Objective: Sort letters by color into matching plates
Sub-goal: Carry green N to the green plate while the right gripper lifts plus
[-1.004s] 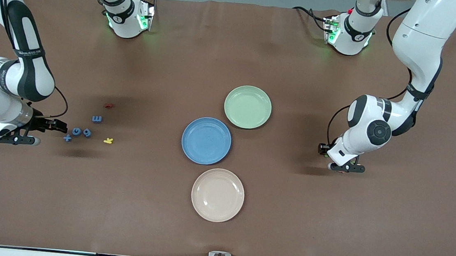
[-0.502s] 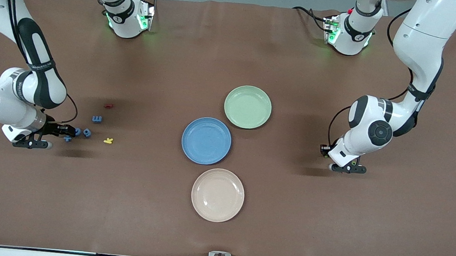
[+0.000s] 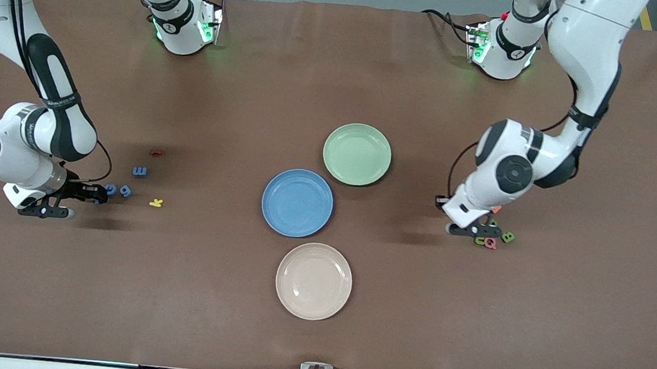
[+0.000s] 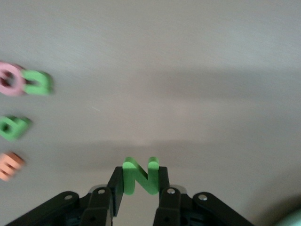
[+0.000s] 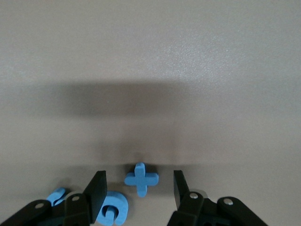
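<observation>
Only wrist views tell: left hand (image 4: 140, 188) clamps green N (image 4: 139, 175); right hand (image 5: 139, 188) wide, straddling blue plus (image 5: 141, 178).

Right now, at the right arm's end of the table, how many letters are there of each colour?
Blue: 4, namely the +, G, 9 and E
Red: 1, the red letter
Yellow: 1, the yellow letter
Total: 6
</observation>
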`<control>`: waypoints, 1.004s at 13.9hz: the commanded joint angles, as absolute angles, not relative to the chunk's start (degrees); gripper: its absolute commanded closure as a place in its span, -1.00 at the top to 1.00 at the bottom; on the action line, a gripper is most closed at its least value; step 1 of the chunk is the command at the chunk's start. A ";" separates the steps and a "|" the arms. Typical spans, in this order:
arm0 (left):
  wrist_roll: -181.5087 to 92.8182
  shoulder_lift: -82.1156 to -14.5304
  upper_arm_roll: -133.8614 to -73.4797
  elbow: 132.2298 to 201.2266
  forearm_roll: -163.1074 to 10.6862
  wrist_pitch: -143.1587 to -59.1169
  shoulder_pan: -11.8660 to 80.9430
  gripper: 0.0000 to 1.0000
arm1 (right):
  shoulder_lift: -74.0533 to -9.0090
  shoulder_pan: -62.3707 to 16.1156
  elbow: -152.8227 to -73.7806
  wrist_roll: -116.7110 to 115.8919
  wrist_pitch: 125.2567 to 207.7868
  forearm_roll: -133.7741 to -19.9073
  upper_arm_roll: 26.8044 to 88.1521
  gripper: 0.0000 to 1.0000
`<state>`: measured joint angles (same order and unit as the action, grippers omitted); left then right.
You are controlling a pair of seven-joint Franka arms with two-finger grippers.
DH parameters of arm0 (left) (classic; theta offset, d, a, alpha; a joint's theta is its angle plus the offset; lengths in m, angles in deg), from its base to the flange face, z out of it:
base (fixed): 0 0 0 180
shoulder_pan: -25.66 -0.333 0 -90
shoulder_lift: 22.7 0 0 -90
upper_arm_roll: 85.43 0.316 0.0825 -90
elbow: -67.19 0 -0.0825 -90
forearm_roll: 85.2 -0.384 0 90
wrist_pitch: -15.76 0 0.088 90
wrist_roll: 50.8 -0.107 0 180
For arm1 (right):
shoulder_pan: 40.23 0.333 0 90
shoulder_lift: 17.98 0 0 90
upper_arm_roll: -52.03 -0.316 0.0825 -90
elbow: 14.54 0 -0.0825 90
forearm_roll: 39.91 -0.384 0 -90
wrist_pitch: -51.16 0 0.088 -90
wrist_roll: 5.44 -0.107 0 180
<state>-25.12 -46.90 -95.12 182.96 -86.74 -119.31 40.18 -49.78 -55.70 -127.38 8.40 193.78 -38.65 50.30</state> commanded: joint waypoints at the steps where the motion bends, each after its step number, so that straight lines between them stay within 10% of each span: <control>1: -16.46 -46.26 -94.92 183.03 -87.75 -118.27 45.25 -1.00 | -51.20 -56.40 -126.25 7.65 194.34 -38.06 49.74 0.28; 12: 9.75 -51.52 -95.80 181.63 -86.79 -124.15 60.72 -0.97 | -51.55 -56.49 -126.25 7.83 194.43 -37.97 49.74 -0.34; 14: 13.17 -52.93 -95.89 181.63 -86.78 -125.74 62.13 -0.60 | -51.55 -56.49 -126.25 8.09 194.34 -37.97 49.74 -0.50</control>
<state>10.17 -51.12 -95.84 182.69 -86.73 -124.34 61.20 -50.78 -55.73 -127.01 8.37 194.17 -38.65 50.39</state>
